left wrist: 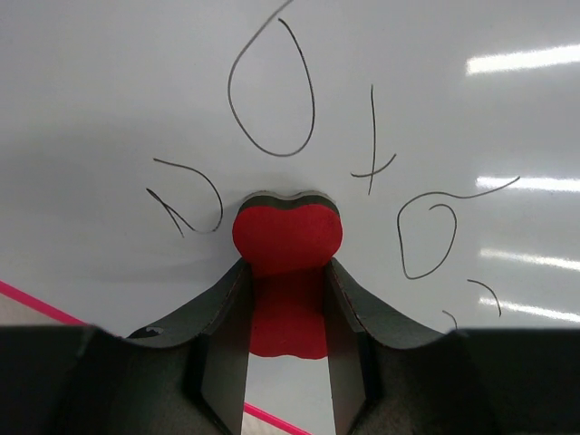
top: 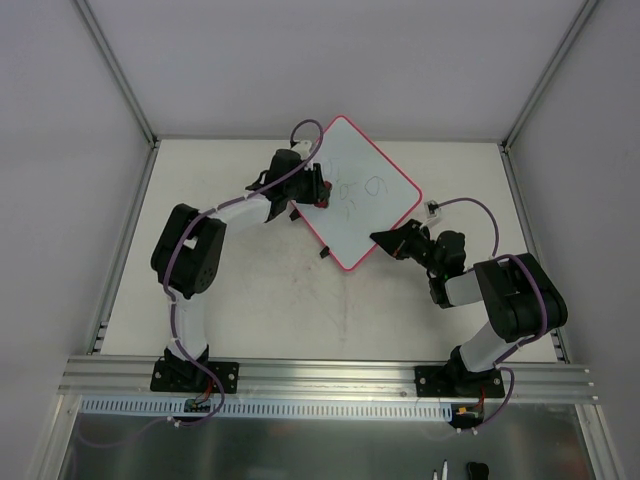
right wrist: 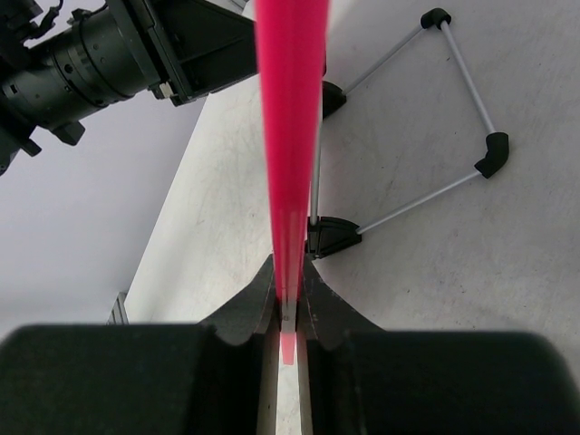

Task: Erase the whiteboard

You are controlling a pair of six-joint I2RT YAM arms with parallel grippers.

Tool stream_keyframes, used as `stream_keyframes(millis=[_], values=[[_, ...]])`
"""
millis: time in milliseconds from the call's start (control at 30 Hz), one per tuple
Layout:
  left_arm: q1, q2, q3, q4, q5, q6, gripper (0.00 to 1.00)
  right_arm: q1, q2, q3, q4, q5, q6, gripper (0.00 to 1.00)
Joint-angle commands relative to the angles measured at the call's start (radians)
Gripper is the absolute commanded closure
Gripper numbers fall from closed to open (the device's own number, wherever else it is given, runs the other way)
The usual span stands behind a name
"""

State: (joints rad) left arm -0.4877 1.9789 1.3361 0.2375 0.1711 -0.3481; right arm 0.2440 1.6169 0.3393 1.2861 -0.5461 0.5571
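Observation:
The whiteboard [top: 362, 195] is white with a pink-red rim and stands tilted on the table, with dark scribbles [left wrist: 272, 91] on its face. My left gripper [top: 320, 190] is shut on a red bow-shaped eraser [left wrist: 286, 240] whose end presses against the board among the scribbles. My right gripper [top: 385, 240] is shut on the board's pink rim [right wrist: 290, 163] at its lower right edge, seen edge-on in the right wrist view. The left arm [right wrist: 100, 54] shows beyond the board.
A wire stand with black corner clips [right wrist: 408, 136] props the board from behind on the cream table [top: 280, 300]. A black clip [top: 326, 252] sits at the board's lower corner. Grey walls surround the table.

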Motion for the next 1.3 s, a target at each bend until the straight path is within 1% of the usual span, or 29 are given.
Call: stream_keyframes(millis=[0, 233, 467, 567, 800, 900, 1033, 1267], values=[[0.052, 0.049, 0.069, -0.047, 0.064, -0.003, 0.68, 0.017, -0.028, 0.032, 0.245, -0.046, -0.043, 1.0], [0.144, 0.089, 0.181, -0.124, 0.077, -0.002, 0.68, 0.017, -0.026, 0.035, 0.245, -0.049, -0.043, 1.0], [0.161, 0.124, 0.224, -0.152, 0.068, 0.023, 0.67, 0.018, -0.026, 0.033, 0.245, -0.051, -0.048, 1.0], [0.158, 0.129, 0.23, -0.152, 0.111, 0.02, 0.68, 0.018, -0.026, 0.035, 0.245, -0.052, -0.049, 1.0], [0.121, 0.115, 0.224, -0.152, 0.148, 0.034, 0.68, 0.02, -0.022, 0.038, 0.245, -0.055, -0.049, 1.0], [0.084, 0.103, 0.201, -0.15, 0.148, 0.031, 0.68, 0.02, -0.018, 0.041, 0.245, -0.057, -0.049, 1.0], [0.02, 0.081, 0.146, -0.136, 0.13, 0.017, 0.68, 0.023, -0.018, 0.041, 0.245, -0.058, -0.049, 1.0], [-0.069, 0.029, 0.017, -0.04, 0.131, -0.019, 0.68, 0.023, -0.02, 0.041, 0.245, -0.06, -0.049, 1.0]])
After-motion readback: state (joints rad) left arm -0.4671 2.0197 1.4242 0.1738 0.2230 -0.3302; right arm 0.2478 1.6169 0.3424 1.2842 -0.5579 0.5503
